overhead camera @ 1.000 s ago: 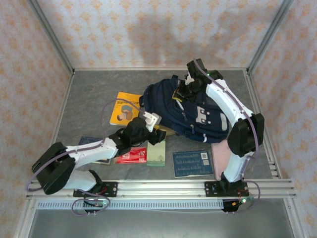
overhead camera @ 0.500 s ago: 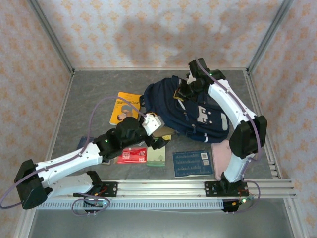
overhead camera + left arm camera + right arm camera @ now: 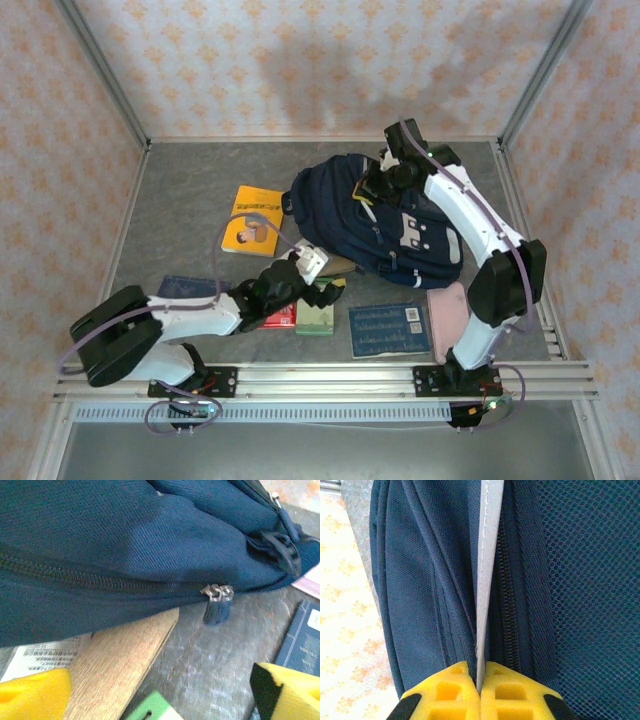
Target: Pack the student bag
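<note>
The student bag (image 3: pixel 385 220), navy with a white front patch, lies at the table's middle right. My right gripper (image 3: pixel 376 186) is shut on a fold at its upper edge. In the right wrist view the yellow fingertips (image 3: pixel 455 690) pinch a pale grey stripe of the bag (image 3: pixel 427 580) beside a zipper, with my right gripper (image 3: pixel 479 686) closed tight. My left gripper (image 3: pixel 328 284) stands open at the bag's near-left edge. Seen from the left wrist, my left gripper (image 3: pixel 160 700) holds nothing, and a brown book (image 3: pixel 125 652) is tucked under the bag (image 3: pixel 125 540) near two zipper pulls (image 3: pixel 217 593).
A yellow book (image 3: pixel 252 218) lies left of the bag. Along the near side lie a dark blue book (image 3: pixel 183 288), a red book (image 3: pixel 281 316), a green book (image 3: pixel 316 319), a blue book (image 3: pixel 388 329) and a pink notebook (image 3: pixel 446 310). Metal rails and papered walls enclose the table.
My left gripper has opened wide and stayed near the bag's near-left edge. The right gripper has kept its pinch on the bag, shifting slightly.
</note>
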Available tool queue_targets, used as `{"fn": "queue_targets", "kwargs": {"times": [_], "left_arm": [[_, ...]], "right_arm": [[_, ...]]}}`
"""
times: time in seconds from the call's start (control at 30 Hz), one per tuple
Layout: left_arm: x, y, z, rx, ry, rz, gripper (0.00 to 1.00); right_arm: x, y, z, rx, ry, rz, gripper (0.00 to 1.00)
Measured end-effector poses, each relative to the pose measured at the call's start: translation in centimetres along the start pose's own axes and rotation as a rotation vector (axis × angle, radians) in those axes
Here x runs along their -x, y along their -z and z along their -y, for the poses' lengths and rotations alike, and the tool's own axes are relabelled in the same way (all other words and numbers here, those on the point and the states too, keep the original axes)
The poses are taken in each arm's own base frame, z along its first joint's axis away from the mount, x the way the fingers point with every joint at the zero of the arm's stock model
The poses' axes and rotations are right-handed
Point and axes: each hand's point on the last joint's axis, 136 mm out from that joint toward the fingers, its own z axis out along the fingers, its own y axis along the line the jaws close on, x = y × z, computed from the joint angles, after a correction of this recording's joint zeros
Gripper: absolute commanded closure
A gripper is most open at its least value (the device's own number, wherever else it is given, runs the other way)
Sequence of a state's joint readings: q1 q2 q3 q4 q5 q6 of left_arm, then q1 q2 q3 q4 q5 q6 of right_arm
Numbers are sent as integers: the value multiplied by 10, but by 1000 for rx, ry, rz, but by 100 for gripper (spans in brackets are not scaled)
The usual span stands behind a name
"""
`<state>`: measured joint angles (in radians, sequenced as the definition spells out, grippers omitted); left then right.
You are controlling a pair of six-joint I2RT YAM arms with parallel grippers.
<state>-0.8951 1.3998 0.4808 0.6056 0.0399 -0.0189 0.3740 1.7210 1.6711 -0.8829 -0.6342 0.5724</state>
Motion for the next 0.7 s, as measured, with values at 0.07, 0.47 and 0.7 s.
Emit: {"fn": "queue_targets", "kwargs": {"times": [0.07, 0.47, 0.7], "left_arm": [[-4, -9, 1, -1, 12, 5, 18], [-1, -50, 16, -35, 65, 53, 40], [1, -60, 26, -61, 71, 61, 48]], "right_arm": [[-1, -2, 2, 2, -10, 0, 100], [1, -4, 1, 13, -41, 9, 100], [2, -11, 2, 27, -75, 9, 100]]}}
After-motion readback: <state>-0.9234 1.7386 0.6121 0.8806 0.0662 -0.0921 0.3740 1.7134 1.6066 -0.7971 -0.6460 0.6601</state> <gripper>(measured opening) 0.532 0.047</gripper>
